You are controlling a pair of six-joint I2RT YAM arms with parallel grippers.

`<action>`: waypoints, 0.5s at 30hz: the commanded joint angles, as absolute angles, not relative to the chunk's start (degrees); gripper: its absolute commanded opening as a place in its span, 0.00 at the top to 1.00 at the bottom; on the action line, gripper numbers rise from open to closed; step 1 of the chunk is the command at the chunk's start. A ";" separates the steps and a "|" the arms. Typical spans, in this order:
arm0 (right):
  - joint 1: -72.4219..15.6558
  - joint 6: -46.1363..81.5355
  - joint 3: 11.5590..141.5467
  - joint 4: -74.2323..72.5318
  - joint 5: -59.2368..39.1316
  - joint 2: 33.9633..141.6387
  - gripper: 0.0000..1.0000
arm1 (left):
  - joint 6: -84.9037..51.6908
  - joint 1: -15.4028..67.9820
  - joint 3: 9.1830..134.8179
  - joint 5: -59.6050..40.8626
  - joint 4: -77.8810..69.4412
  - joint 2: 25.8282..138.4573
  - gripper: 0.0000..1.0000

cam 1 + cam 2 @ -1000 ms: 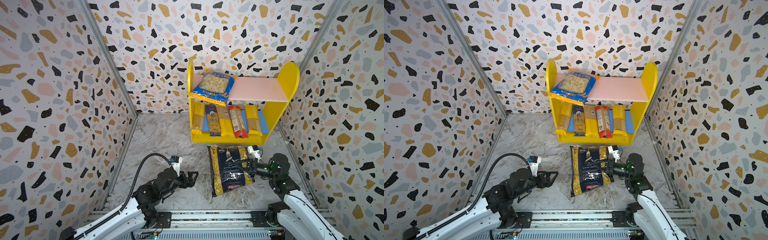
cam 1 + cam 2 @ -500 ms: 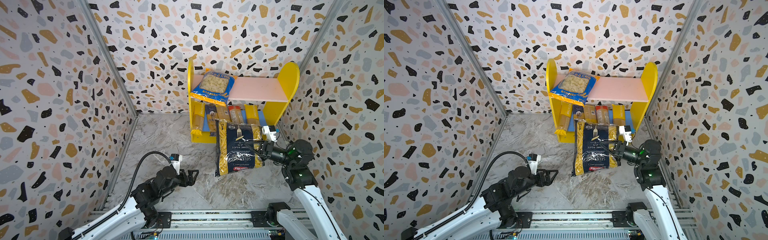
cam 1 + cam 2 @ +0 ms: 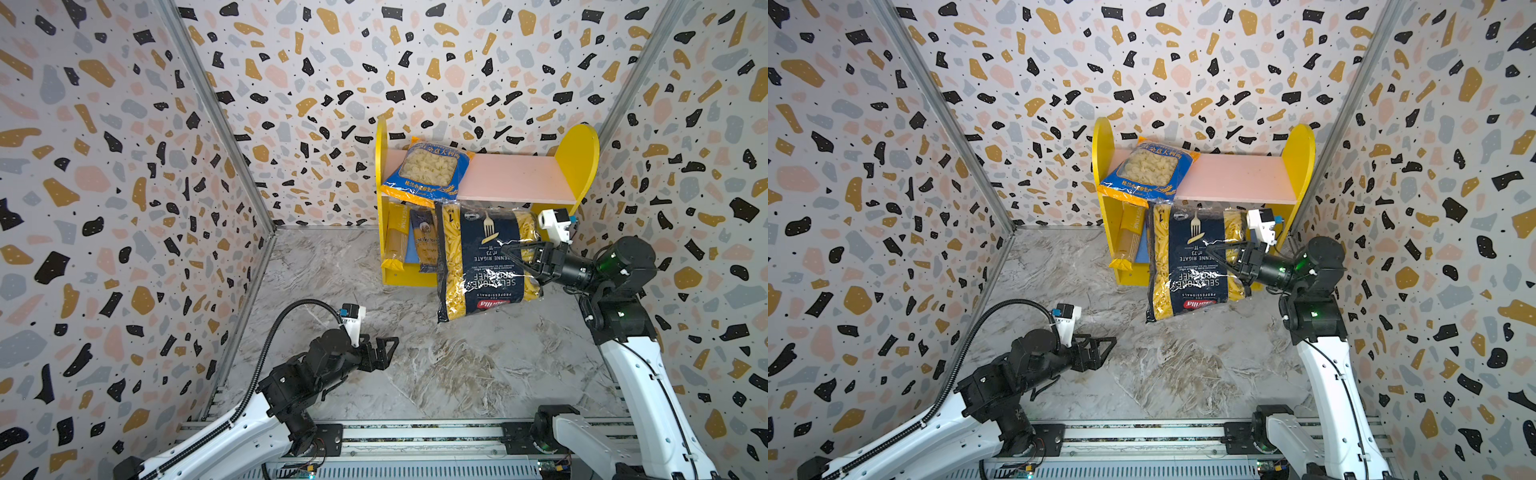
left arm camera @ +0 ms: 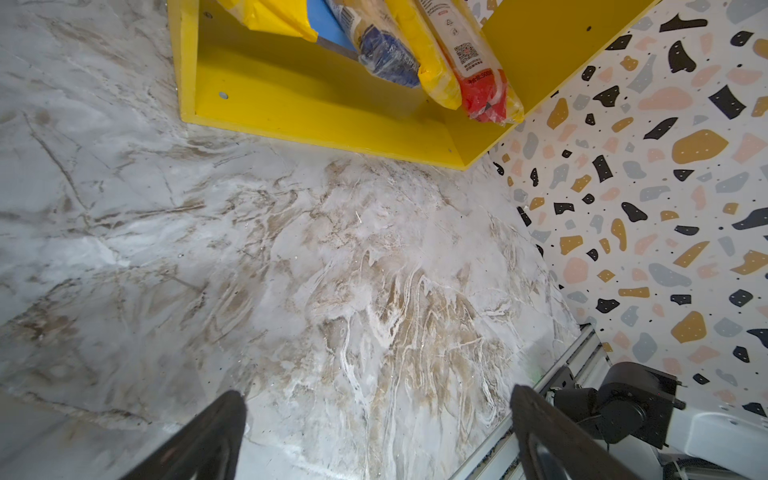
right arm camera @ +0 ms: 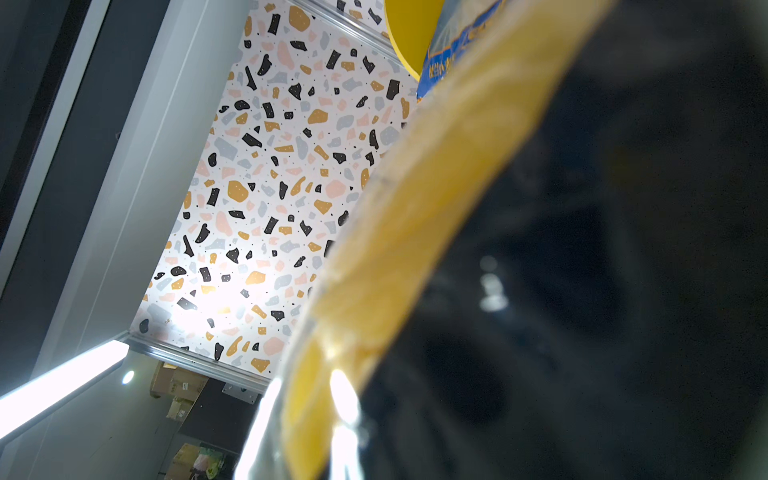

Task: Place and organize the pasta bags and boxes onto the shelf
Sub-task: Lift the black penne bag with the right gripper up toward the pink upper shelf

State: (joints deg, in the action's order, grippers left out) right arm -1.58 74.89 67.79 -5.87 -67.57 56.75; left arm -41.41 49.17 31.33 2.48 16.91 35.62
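Your R gripper (image 3: 509,254) is clamped on the navy Barilla bag (image 3: 478,257), midair in front of the shelf (image 3: 578,153); L gripper (image 3: 388,353) gapes wide, empty, low over desk (image 3: 457,374).

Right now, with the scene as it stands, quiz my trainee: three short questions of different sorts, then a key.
1. True or false: the left claw holds a pack.
2. How many packs lie on the pink upper board? A none, B one, C three.
3. What is the right claw shut on?

Key:
1. False; it is open and empty.
2. B; only the blue-orange bag.
3. The dark navy Barilla bag, lifted in front of the shelf.
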 commanded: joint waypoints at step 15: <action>5.90 84.45 93.01 -30.27 -67.59 73.37 1.00 | -36.19 48.71 39.38 1.37 18.74 37.92 0.00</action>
